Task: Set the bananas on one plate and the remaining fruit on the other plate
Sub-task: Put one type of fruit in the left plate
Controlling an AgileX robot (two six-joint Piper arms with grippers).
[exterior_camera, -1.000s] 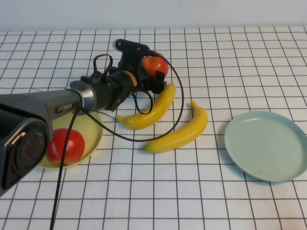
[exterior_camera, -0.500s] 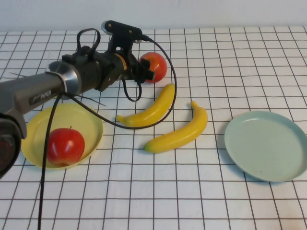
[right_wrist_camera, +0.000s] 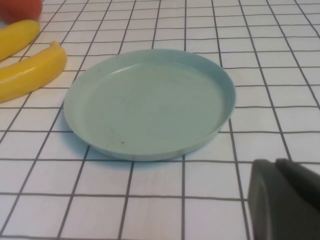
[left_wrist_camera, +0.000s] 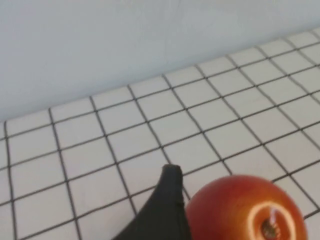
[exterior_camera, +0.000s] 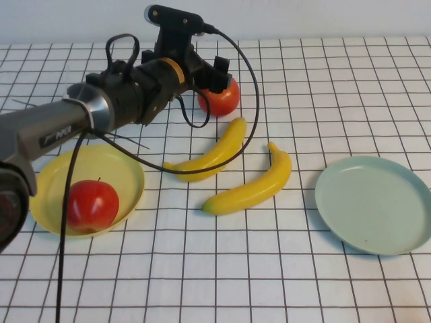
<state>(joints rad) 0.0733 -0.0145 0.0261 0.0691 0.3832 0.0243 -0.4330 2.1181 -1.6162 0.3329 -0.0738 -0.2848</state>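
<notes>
My left gripper (exterior_camera: pixel 214 79) hangs open over a red apple (exterior_camera: pixel 222 99) that rests on the table at the back. In the left wrist view one dark finger (left_wrist_camera: pixel 169 205) stands against that apple (left_wrist_camera: pixel 245 210). A second apple (exterior_camera: pixel 91 205) lies in the yellow plate (exterior_camera: pixel 124 171) at the left. Two bananas (exterior_camera: pixel 215 149) (exterior_camera: pixel 252 185) lie side by side in the middle. The mint-green plate (exterior_camera: pixel 377 202) sits empty at the right. My right gripper (right_wrist_camera: pixel 276 167) is shut, well above the table beside that plate (right_wrist_camera: pixel 150 100), and it is out of the high view.
The left arm and its black cable (exterior_camera: pixel 202 168) reach across the yellow plate, and the cable loops over the farther banana. A pale wall (exterior_camera: pixel 303 17) runs along the table's far edge. White gridded cloth covers the table.
The left gripper rose from beside the back apple to just above it, moving almost straight up. The apple shifted slightly right. Bananas and plates stayed put.
</notes>
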